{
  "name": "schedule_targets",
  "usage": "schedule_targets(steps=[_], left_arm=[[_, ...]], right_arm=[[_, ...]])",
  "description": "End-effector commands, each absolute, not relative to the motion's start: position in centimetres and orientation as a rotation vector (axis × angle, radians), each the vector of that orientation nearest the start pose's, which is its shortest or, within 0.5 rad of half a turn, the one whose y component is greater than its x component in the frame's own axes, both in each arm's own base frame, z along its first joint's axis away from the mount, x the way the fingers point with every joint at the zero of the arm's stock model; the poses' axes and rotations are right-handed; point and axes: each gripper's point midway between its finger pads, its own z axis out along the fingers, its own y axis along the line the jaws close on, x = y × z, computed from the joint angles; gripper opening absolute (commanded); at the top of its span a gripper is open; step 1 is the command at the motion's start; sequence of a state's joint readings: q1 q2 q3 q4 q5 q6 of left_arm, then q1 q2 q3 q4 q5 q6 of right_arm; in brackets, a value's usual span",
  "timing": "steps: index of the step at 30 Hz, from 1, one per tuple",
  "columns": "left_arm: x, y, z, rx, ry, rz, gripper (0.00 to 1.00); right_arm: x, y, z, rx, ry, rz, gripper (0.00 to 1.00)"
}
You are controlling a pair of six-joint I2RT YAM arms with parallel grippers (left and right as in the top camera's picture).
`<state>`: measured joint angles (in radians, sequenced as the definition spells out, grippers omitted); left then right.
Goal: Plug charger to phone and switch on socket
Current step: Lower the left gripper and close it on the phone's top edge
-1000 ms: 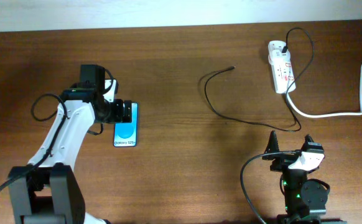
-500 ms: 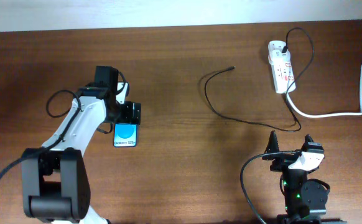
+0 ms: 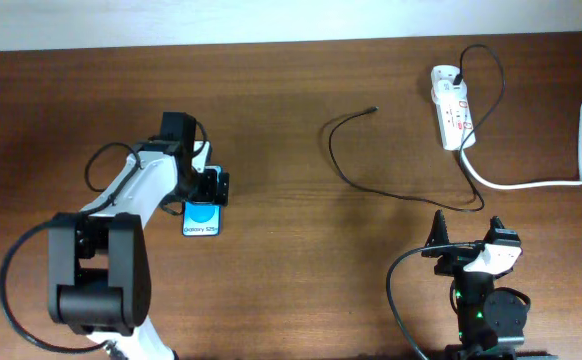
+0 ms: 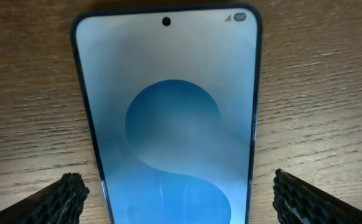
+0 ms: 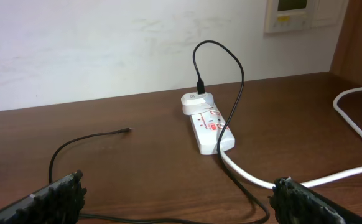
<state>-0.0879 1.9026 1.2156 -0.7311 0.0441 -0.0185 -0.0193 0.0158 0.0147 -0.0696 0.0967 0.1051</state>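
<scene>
Left arm, overhead view. The left pincer [image 3: 216, 187] sits left of centre in the frame, over the upper end of the phone [image 3: 201, 219]. The phone lies flat on the table [image 3: 291, 290], screen up and lit blue. Its lower end, with the dark lettering, sticks out below the pincer towards the bottom of the frame.

Left wrist view. The phone fills the middle of the frame, with its camera hole at the top edge. The pincer is spread wide: one black ribbed finger [image 4: 66, 196] is in the lower left corner and the other in the lower right. The phone's lower part lies between them, and both fingers stand clear of its edges with bare wood showing on each side. Nothing is gripped. How high the fingers are above the table cannot be read.

Right arm. The right pincer [image 3: 466, 243] is at the lower right of the overhead frame, also spread wide and empty.

- The charger [image 3: 329, 145] is a thin black cable lying loose in a curve above the right pincer and well apart from it.
- Its free tip is near top centre, far to the right of the phone.
- Its other end loops up to the socket [image 3: 452, 120] at the upper right.
- A thick white cord [image 3: 531, 184] runs from the socket to the right edge.

The switch position cannot be read.
</scene>
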Motion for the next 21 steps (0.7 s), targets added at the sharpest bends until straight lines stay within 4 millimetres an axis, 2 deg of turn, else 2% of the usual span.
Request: schedule_targets(steps=[1, 6, 16, 21], left_arm=[[37.1, -3.9, 0.6, 0.129, 2.996, -0.066, 0.99], [36.9, -3.9, -0.1, 0.13, 3.016, -0.065, 0.99], [35.9, -3.8, -3.0, 0.131, 3.098, -0.061, 0.99], [35.3, -3.7, -3.1, 0.125, 3.122, -0.059, 0.99]], right_arm=[[24.5, -2.3, 15.7, 0.184, 1.632, -0.017, 0.98], [24.5, -2.3, 15.7, 0.184, 1.632, -0.017, 0.98], [24.5, -2.3, 15.7, 0.184, 1.632, -0.017, 0.98], [24.5, -2.3, 15.7, 0.184, 1.632, -0.017, 0.98]])
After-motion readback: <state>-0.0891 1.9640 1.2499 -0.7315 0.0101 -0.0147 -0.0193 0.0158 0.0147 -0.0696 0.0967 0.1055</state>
